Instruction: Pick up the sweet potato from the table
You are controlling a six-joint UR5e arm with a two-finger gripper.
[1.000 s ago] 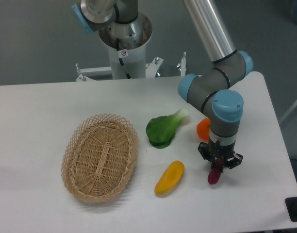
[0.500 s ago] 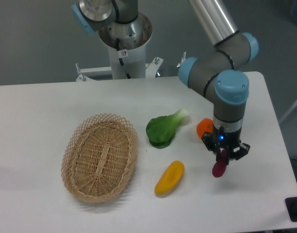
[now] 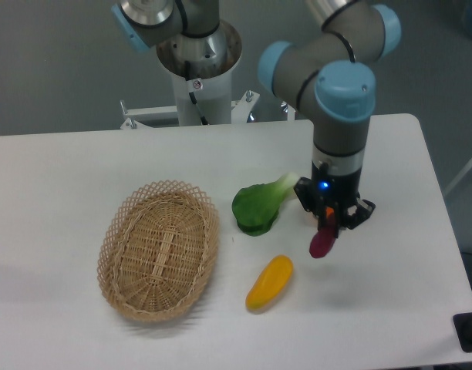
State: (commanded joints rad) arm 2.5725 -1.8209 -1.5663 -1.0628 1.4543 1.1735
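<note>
Firstly, basket: an oval wicker basket is seen on the left half of the desk; nothing is seen inside it, only the woven bottom.
Sweet potato: the dark purple sweet potato is held by its upper end, hanging tip down, clear of the desk surface.
Jaws: the gripper is pointed straight down and its jaws are clenched on the sweet potato's top.
Arm: the grey arm with blue joint caps is bent over the right half of the desk.
Green vegetable: a leafy green vegetable with a pale stalk is laid near the desk's middle, just left of the gripper.
Yellow vegetable: a yellow-orange oblong vegetable is laid below the green one, to the lower left of the hanging sweet potato and apart from it.
Orange fruit: it is mostly hidden behind the gripper.
Surface: the desk is white and matte, with rounded corners.
Room: a grey wall is seen behind, and the robot's white pedestal is mounted at the far edge.
</note>
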